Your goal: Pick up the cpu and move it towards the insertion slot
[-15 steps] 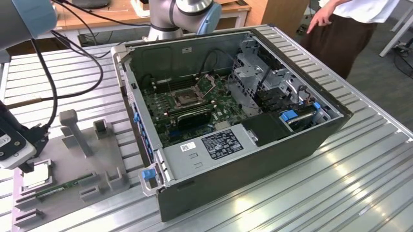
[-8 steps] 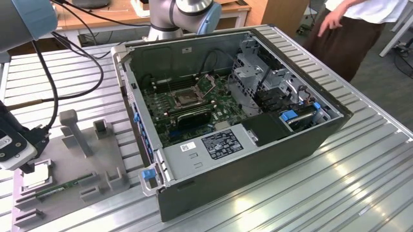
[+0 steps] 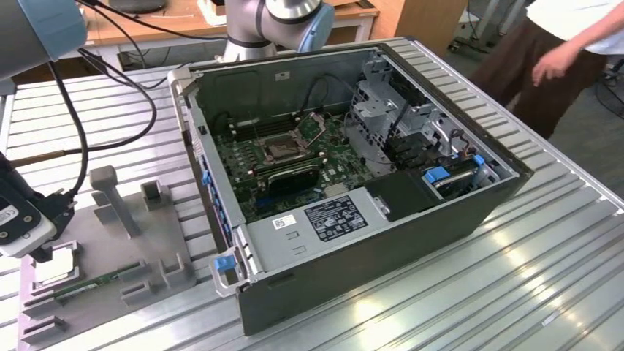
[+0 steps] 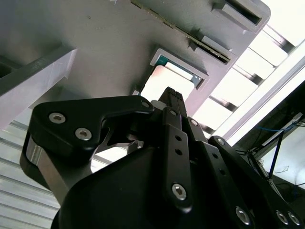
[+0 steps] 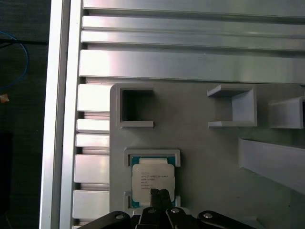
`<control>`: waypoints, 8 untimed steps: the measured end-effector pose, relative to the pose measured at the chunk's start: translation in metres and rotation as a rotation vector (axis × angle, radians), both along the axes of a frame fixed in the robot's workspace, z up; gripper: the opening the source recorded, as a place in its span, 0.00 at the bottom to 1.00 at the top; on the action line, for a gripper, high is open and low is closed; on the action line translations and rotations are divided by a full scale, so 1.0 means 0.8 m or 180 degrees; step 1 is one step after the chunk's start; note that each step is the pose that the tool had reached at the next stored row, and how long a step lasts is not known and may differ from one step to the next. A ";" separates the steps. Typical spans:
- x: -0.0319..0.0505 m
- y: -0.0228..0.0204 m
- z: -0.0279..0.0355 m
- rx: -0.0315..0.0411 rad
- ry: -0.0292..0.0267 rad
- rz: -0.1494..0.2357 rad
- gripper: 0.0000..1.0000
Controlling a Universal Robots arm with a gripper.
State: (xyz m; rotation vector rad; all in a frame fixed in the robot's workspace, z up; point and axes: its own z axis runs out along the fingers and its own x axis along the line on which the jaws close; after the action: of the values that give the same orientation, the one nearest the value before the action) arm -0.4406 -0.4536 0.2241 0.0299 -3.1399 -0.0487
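Observation:
The cpu [image 5: 152, 180], a flat square chip with a silvery face, lies in a pocket of the grey tray [image 5: 200, 157]; it also shows past the fingers in the second wrist view [image 4: 167, 80]. My gripper [image 5: 157, 194] hangs directly over the chip, its two dark fingertips [image 4: 171, 95] pressed together with nothing between them. In the exterior view the gripper [image 3: 43, 251] is at the far left, over the tray [image 3: 146, 241]. The insertion slot [image 3: 283, 150] sits on the green board inside the open computer case, well away to the exterior view's right.
The open computer case [image 3: 390, 241] lies on its side at the table's middle. Upright grey posts [image 3: 112, 197] rise from the tray beside the gripper. A green memory stick [image 3: 93, 285] lies in the tray. A person [image 3: 556, 51] stands at the back right. Cables [image 3: 127, 95] hang behind.

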 end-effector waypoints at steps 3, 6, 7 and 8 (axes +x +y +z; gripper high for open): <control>0.000 0.0000 -0.0001 0.0000 0.0000 0.0000 0.17; 0.000 0.0000 -0.0002 0.0000 0.0000 0.0000 0.29; 0.000 0.0000 -0.0003 0.0000 0.0000 0.0000 0.35; 0.000 0.0000 -0.0003 0.0000 0.0000 0.0000 0.35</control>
State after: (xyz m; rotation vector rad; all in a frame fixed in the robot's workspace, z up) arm -0.4406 -0.4536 0.2239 0.0300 -3.1399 -0.0488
